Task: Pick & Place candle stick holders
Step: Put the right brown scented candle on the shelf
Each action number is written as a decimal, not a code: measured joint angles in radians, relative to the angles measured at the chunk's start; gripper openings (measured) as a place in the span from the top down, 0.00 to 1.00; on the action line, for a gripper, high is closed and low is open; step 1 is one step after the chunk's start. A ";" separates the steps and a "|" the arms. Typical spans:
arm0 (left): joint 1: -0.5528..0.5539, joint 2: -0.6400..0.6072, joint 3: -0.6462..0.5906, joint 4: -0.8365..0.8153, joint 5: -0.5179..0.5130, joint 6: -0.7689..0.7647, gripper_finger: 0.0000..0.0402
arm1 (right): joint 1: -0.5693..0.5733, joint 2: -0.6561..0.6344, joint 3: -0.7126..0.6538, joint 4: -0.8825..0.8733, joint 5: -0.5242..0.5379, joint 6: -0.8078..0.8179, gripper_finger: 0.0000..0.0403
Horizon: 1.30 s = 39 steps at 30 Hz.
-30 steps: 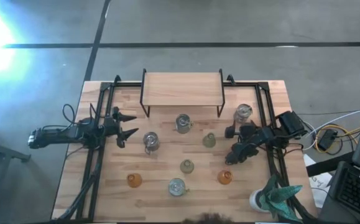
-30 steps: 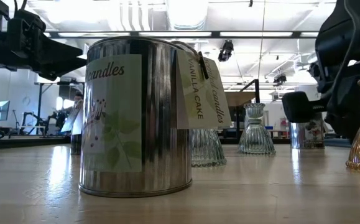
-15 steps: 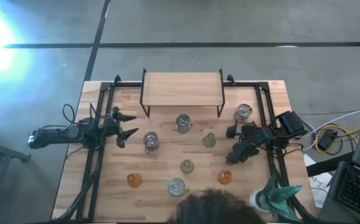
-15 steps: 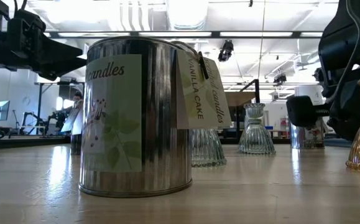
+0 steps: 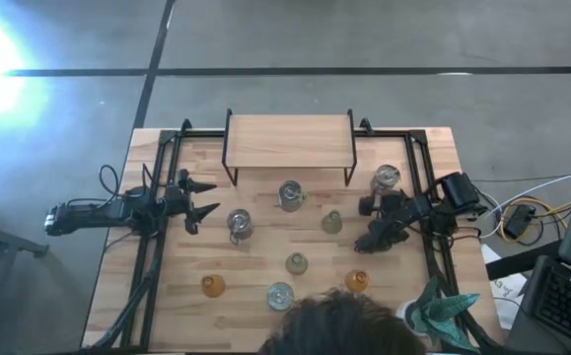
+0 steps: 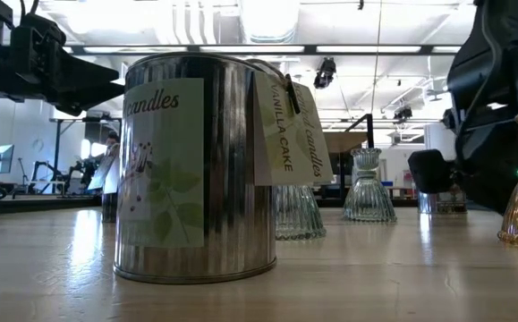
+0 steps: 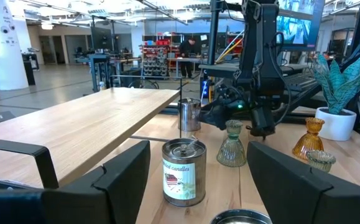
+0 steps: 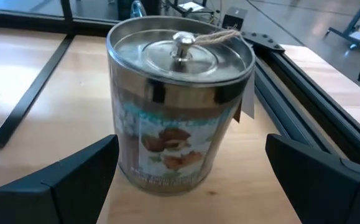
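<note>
Right gripper (image 5: 368, 226), from above, hung wide open and empty; its target tin (image 5: 386, 178) stood just beyond it, and my left gripper (image 5: 200, 197) waited half-open, well apart. All eight holders sat scattered below the wooden shelf (image 5: 289, 141), so I judged nothing placed yet. At table height, a labelled tin (image 6: 196, 166) filled the foreground. From the right wrist, the lidded tin (image 8: 180, 102) stood just ahead, between the spread fingers (image 8: 74, 177), untouched.
</note>
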 joint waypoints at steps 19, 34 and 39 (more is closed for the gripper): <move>0.000 0.000 0.000 0.000 0.000 0.000 0.32 | -0.127 0.000 -0.016 0.126 0.094 -0.137 0.01; 0.000 0.000 0.000 0.000 0.000 0.000 0.32 | -0.246 0.000 -0.029 0.234 0.153 -0.241 0.01; 0.000 0.000 0.000 0.000 0.000 0.000 0.32 | -0.273 0.000 -0.035 0.250 0.153 -0.246 0.01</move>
